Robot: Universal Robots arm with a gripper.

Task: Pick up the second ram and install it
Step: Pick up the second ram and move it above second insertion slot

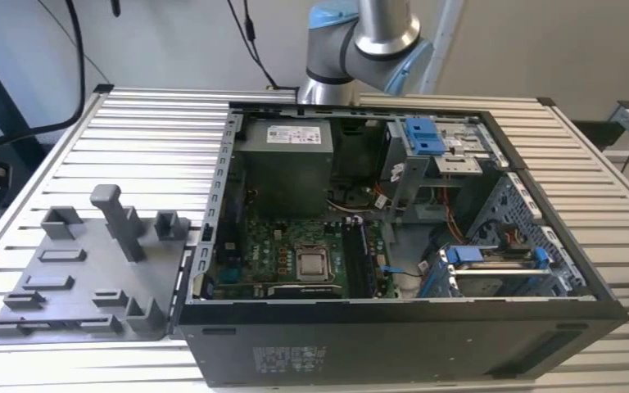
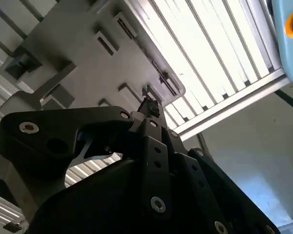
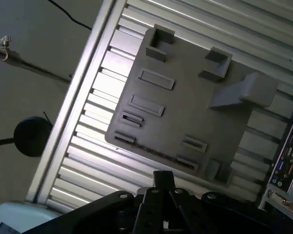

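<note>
Gripper (image 3: 163, 178) above grey plastic tray (image 3: 185, 112) on slatted tabletop (image 3: 88, 151)
Jaws look clenched, empty; open computer case (image 1: 402, 344) just beside tray; pick-up and install seemingly both remain

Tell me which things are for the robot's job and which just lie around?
For the job: black gripper; green motherboard in the open black computer case; grey plastic tray.
Lying about: bright blue plastic drive clips; ribbed metal table; grey power-supply box.
</note>
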